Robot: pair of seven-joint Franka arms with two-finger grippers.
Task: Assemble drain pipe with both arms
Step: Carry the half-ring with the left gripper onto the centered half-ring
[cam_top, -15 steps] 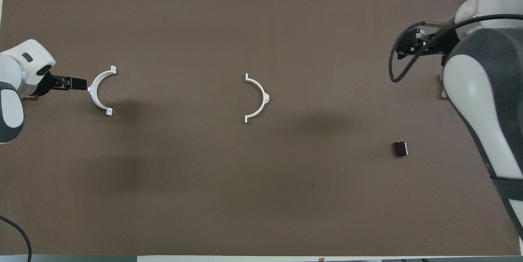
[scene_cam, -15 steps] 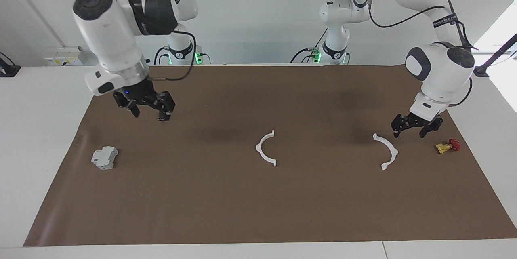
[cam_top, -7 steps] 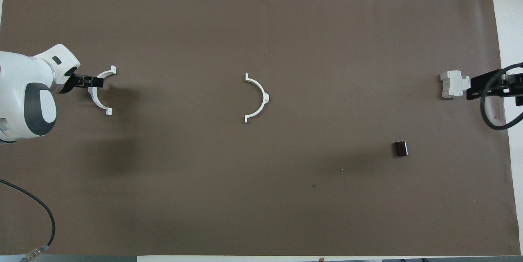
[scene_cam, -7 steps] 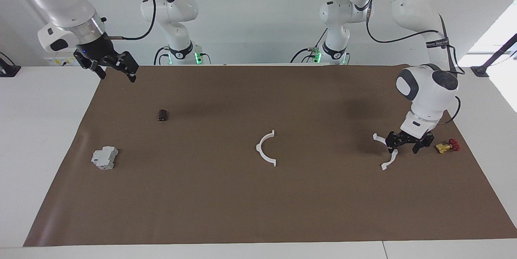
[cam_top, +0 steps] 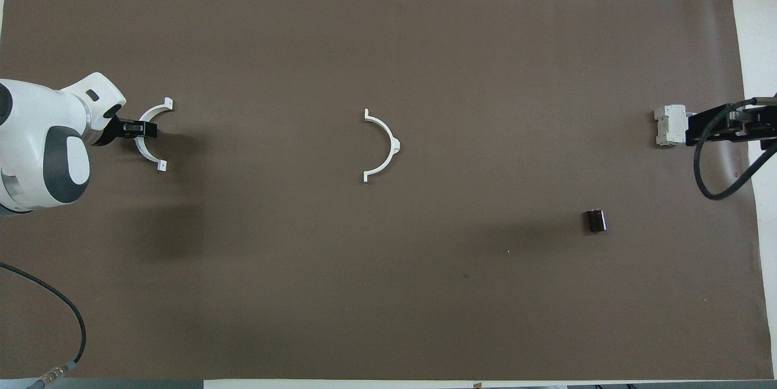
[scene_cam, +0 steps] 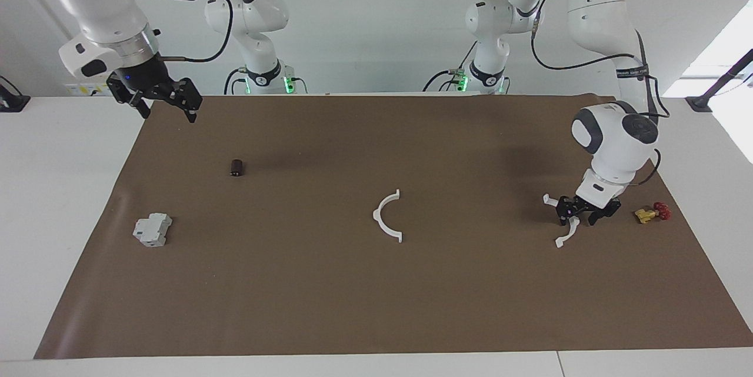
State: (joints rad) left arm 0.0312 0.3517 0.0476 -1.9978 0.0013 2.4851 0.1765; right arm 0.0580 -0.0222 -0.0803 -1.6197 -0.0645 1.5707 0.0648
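While one white half-ring (scene_cam: 565, 219) of the drain pipe lies toward the left arm's end of the brown mat (scene_cam: 376, 306), its twin (scene_cam: 388, 216) lies alone at the mat's middle, with bare mat open all around it. The two arcs are well apart, with only bare mat between them. The left gripper (scene_cam: 579, 211) is down at the first arc, its fingers straddling the thin band near the arc's middle; whether they have closed on it cannot be told. That arc's tabs line up along the nearer-farther direction, and its hollow faces the middle of the table; the middle arc's hollow faces the left arm's end. Just beside the left gripper, toward the mat's edge, sits a small yellow and red piece (scene_cam: 652, 212). The right gripper (scene_cam: 159, 98) hangs with jaws apart over the mat's short edge on its own side, well above a dark cylinder (scene_cam: 236, 167) and a light-grey block (scene_cam: 152, 229).
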